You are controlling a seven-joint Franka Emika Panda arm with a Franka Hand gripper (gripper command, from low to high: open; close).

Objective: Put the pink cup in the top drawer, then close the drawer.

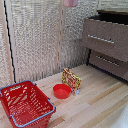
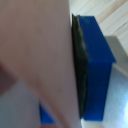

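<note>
From my wrist view I see the small pale pink translucent plastic cup (image 2: 37, 55) filling most of the picture, its smooth wall pressed flat against the dark rubbery pad of a blue-tipped finger (image 2: 97, 65) of the jaws; the blue block is boxy and hard-edged, the pad matte and slightly rough. A sliver of blue shows on the far side of the cup as well, so I read the jaws as closed narrowly on the cup with the cup between them. In the exterior view only the bottom of the cup (image 1: 70, 2) shows at the very top edge, high above the table, in front of the pale woven wall panels (image 1: 40, 35); the arm itself is out of that picture. On the exterior view's right stands the brown wooden chest of drawers (image 1: 107, 47) with long silver bar handles; its topmost drawer (image 1: 106, 36) is pulled out, showing a dark interior, and the lower drawer (image 1: 109, 62) is pushed in. On the light planked wooden table (image 1: 100, 100) lie a shallow round glossy red bowl (image 1: 62, 91), just behind it a yellow and red printed packet (image 1: 71, 79) standing upright, and on the exterior view's left a red plastic lattice basket (image 1: 25, 104) with a grey-blue handle.
</note>
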